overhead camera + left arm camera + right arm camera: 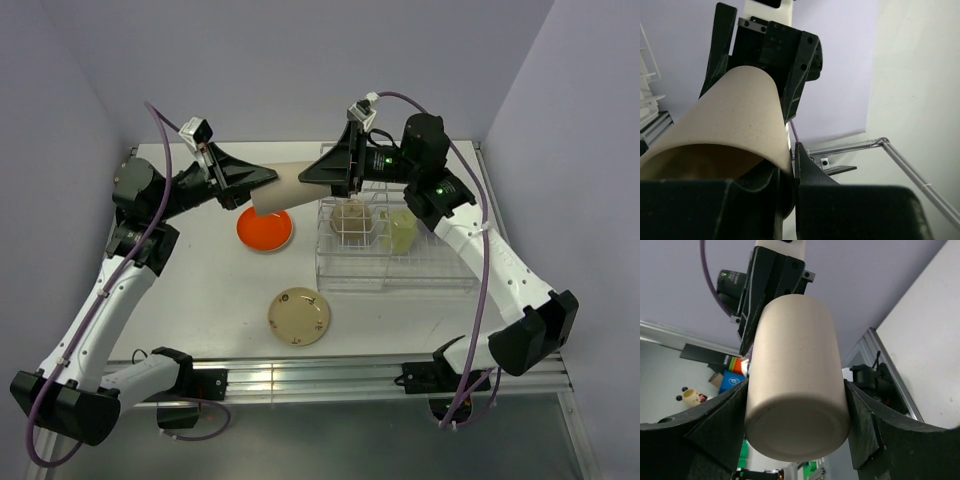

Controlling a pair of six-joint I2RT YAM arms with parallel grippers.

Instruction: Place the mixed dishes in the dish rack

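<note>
A tan cup [288,190] lies on its side in mid-air above the orange plate [265,229], held between both grippers. My left gripper [268,182] is shut on the cup's rim [735,115], one finger inside the mouth and one outside [792,170]. My right gripper [312,172] reaches in from the dish rack side. Its fingers [862,420] press on both sides of the cup's base [795,370]. The dish rack [440,262] stands at the right with an off-white dish [352,218] and a pale yellow-green cup [400,232] in it. A cream-yellow saucer [299,316] lies near the front.
Purple walls close in the table at the back and on both sides. A metal rail [330,375] runs along the near edge between the arm bases. The rack's upright slots [375,190] sit just below my right wrist.
</note>
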